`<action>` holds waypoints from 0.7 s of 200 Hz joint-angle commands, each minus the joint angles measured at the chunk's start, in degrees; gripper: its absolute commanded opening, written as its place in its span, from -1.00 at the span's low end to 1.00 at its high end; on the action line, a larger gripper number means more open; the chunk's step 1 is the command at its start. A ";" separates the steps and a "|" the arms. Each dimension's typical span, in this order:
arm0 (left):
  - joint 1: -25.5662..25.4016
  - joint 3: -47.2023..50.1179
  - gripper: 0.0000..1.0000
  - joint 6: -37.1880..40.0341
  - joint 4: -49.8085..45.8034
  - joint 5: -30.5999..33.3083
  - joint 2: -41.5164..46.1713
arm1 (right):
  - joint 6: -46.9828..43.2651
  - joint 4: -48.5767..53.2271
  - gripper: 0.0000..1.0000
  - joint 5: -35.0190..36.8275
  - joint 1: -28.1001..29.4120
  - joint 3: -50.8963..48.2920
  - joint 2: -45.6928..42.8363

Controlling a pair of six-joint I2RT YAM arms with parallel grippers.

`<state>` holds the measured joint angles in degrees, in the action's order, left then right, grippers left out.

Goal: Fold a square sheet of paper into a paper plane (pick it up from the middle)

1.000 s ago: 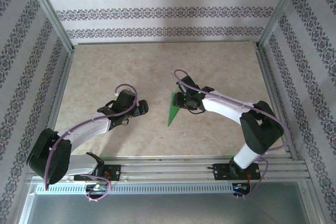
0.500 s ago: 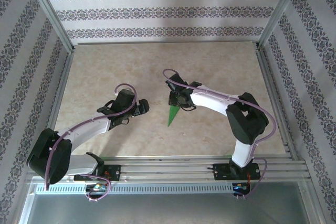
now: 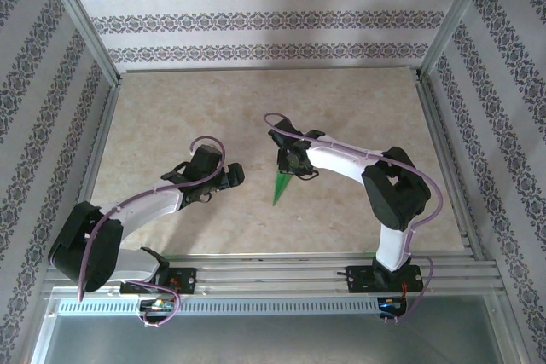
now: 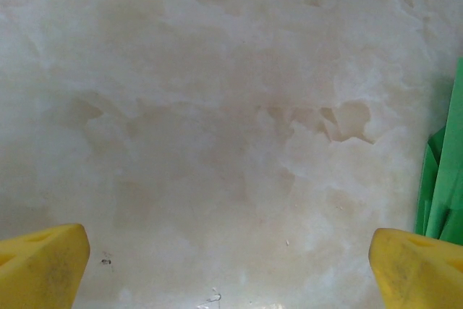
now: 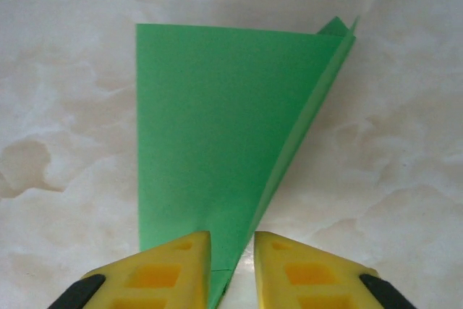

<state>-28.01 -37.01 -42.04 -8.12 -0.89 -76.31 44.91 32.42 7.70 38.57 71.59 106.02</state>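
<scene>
The square sheet of paper (image 3: 279, 187) is bright green and folded into a narrow pointed dart, lying on the table mid-centre. In the right wrist view the paper (image 5: 217, 128) fans out as a triangle with a raised folded edge on its right. Its pointed end runs between the yellow fingertips of my right gripper (image 5: 231, 251). The jaws stand narrowly apart, the left finger against the paper and bare table showing beside the right one. My right gripper (image 3: 290, 168) sits at the dart's far end. My left gripper (image 3: 236, 176) is wide open over bare table, the paper (image 4: 445, 179) just right of it.
The marble-patterned table (image 3: 171, 117) is ringed by an aluminium frame (image 3: 273, 255) and patterned walls. Both arms reach in from the near edge, their grippers a short way apart on either side of the paper.
My right gripper has narrowed its jaws around the paper's far end. The green shape looks slimmer than a second ago. The left arm has shifted only slightly.
</scene>
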 commanded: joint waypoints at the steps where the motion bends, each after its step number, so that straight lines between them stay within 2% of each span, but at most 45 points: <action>1: 0.63 -1.74 0.99 1.10 0.66 -0.71 -0.77 | 0.89 1.51 -0.58 0.79 -1.00 -1.57 -1.53; 38: 0.64 -2.70 0.99 1.04 -0.27 -1.62 -1.03 | 2.23 0.37 -0.61 -0.79 -1.76 -2.59 -1.40; 53: 0.64 -2.89 0.99 0.67 -0.66 -1.67 -0.88 | 2.58 -0.51 -0.72 -1.11 -1.88 -3.23 -2.23; 74: 0.65 -2.76 0.99 -0.56 -0.76 -1.32 -0.04 | 2.71 -3.00 -0.99 -1.88 -2.53 -4.87 -4.65; 80: 0.70 -2.70 0.99 -0.89 -0.76 -1.27 0.39 | 2.63 -4.08 -1.00 -2.58 -2.90 -5.39 -5.42; 116: 1.14 -1.95 1.00 -2.78 -0.79 -1.35 5.35 | -1.32 -12.76 -1.00 -10.32 -3.88 -7.73 -10.69; 140: 1.38 -0.83 0.99 -3.72 0.09 -1.33 10.79 | -2.25 -21.47 -1.00 -21.06 -3.90 -8.97 -12.44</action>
<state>-27.77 -38.74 -43.88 -8.38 -2.02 -70.83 44.84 21.47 -1.98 34.59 64.05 96.12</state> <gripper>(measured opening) 0.997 0.065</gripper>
